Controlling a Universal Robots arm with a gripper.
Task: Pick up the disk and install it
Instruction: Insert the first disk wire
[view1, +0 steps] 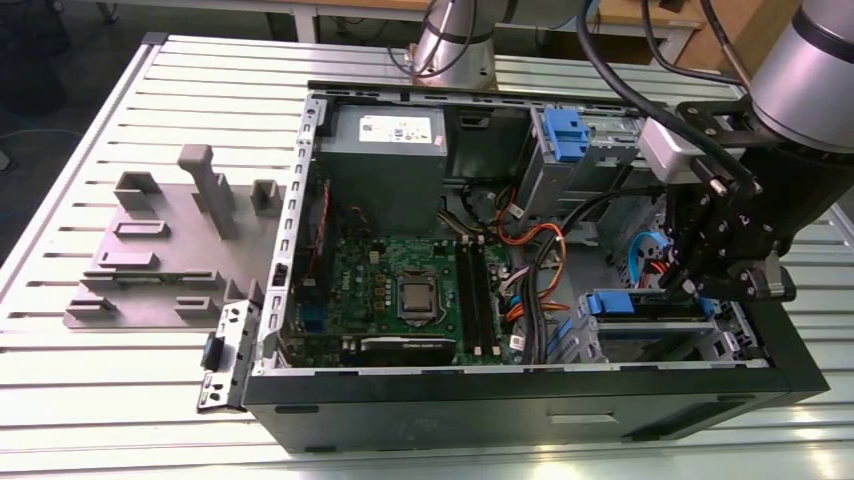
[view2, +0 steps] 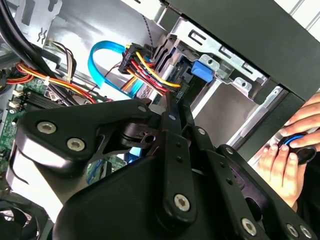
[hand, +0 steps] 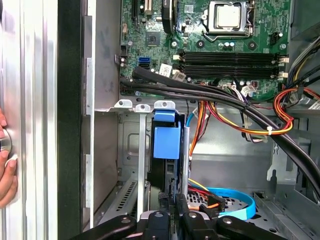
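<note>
The disk (view1: 650, 307) stands on edge in the drive bay at the case's front corner, on the exterior view's right, with its blue carrier (hand: 166, 140) toward the motherboard. My gripper (view1: 697, 290) reaches down into the case over the disk's cable end. In both wrist views the fingertips (hand: 165, 202) stand close together, shut, right at that end of the disk (view2: 144, 93). Whether they pinch any part of it is hidden by the fingers.
The open computer case (view1: 534, 400) lies on a slatted table. Inside are the motherboard (view1: 400, 290), grey power supply (view1: 387, 140), another blue carrier (view1: 567, 135) and bundled cables (hand: 240, 112). A grey fixture (view1: 160, 250) sits beside the case. A person's hand (view2: 290, 150) rests outside the case wall.
</note>
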